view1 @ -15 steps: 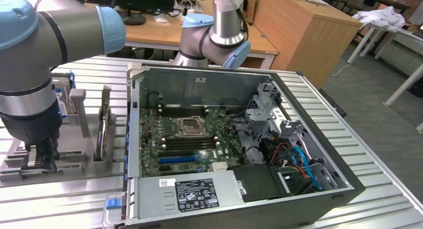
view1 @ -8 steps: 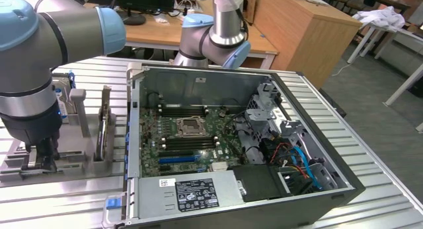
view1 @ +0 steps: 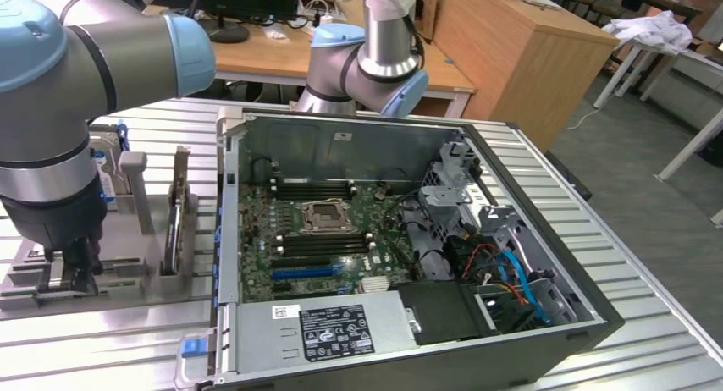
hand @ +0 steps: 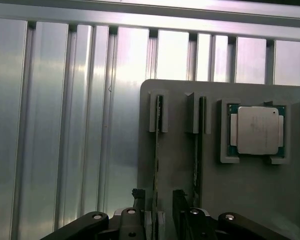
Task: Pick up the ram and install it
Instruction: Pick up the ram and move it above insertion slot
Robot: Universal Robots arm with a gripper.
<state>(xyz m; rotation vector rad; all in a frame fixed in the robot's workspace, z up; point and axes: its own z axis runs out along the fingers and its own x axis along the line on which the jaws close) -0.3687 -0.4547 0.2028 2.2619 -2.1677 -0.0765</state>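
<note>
Ram (hand: 159,150): green memory stick standing on edge in the outer slot of the grey holder block (hand: 179,150), the slot farther from the processor chip (hand: 255,130) seated in the same block.
Second stick (hand: 200,150): the holder block's other slot, between ram and chip.
Gripper (hand: 159,212): low over the holder block, jaws partly open, one finger on each side of the ram with gaps showing.
Handling: likely light, thin and stiff, but brittle if bent; chips and edge contacts look easily damaged.
Hold: flat faces, squeezed gently and kept square, appears safest.
Computer case (view1: 452,239): open, beside the holder block.
</note>
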